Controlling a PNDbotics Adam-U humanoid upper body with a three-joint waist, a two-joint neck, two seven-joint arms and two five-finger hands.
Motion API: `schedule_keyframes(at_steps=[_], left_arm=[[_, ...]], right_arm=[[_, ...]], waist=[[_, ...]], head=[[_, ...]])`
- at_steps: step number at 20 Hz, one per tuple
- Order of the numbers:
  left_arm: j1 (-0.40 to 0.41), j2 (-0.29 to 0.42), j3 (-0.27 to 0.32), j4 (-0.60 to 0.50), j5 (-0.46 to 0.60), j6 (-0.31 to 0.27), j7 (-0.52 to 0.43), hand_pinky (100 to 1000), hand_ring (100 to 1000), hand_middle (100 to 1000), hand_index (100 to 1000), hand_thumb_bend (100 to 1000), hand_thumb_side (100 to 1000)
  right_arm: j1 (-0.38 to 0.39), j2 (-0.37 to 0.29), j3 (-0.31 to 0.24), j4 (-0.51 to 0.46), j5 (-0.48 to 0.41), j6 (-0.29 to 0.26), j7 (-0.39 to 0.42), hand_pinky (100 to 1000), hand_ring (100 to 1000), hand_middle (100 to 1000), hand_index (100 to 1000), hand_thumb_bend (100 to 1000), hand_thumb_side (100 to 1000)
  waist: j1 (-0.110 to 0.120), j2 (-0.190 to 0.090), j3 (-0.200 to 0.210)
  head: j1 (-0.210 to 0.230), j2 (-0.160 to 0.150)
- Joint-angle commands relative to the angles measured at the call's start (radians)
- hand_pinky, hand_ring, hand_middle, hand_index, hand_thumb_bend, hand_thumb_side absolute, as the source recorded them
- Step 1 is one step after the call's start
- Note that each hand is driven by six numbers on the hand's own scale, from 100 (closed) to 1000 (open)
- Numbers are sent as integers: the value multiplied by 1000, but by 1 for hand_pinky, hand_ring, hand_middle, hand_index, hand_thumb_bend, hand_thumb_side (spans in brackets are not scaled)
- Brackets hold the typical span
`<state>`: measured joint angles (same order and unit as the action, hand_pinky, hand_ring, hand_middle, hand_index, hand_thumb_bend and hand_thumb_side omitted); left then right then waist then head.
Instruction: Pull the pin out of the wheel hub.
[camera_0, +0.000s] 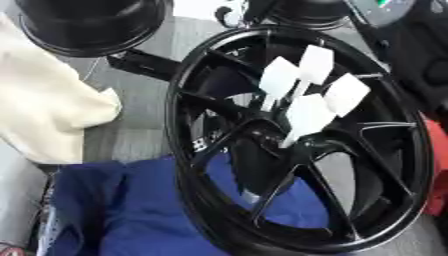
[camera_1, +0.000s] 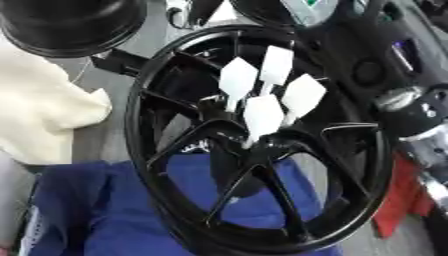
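Observation:
A black spoked wheel hub (camera_0: 203, 165) stands tilted on a blue cloth, its open face turned up toward me. Several white pins with flat diamond-shaped heads (camera_0: 308, 114) stick out of the hub's centre (camera_0: 262, 134), bunched close together and leaning up to the right. Part of my right arm (camera_1: 411, 120), black with silver joints, lies along the right edge just outside the rim. Part of its hand shows at the top, and no left arm or hand is in either view. Nothing touches the pins.
A cream cloth (camera_0: 44, 100) lies at the left and a blue cloth (camera_0: 131, 210) under the wheel. A second black wheel (camera_0: 87, 25) sits at the top left, with a black bar (camera_0: 144, 62) beside it. Something red (camera_1: 398, 200) lies at the right.

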<state>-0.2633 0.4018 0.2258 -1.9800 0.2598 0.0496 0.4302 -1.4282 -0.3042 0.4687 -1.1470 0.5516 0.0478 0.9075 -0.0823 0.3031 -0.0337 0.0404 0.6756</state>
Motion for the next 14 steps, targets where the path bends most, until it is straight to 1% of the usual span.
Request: schedule_keyframes(at_steps=[1, 5, 9, 14], left_arm=[[-8, 9, 2, -20, 4, 0, -1, 740, 765, 670, 786, 100, 742], [-7, 6, 3, -20, 4, 2, -1, 740, 765, 670, 786, 100, 743], [-3, 5, 4, -20, 4, 4, -1, 740, 766, 670, 785, 100, 742], [8, 6, 9, -20, 1, 7, 5, 741, 766, 671, 785, 100, 743]], right_arm=[[-17, -15, -6, 11, 3, -33, -1, 847, 845, 832, 881, 100, 100], [-12, -23, -17, 24, 25, -29, -1, 846, 842, 830, 883, 100, 100], [4, -47, -20, 29, 18, -19, -1, 846, 844, 834, 884, 100, 103], [27, -126, -18, 8, -32, -6, -1, 849, 849, 842, 892, 100, 154]], waist=[[6, -13, 0], [6, -14, -4], [5, -18, -9], [2, -24, -26]], head=[[4, 6], [11, 10], [22, 15], [53, 30]])
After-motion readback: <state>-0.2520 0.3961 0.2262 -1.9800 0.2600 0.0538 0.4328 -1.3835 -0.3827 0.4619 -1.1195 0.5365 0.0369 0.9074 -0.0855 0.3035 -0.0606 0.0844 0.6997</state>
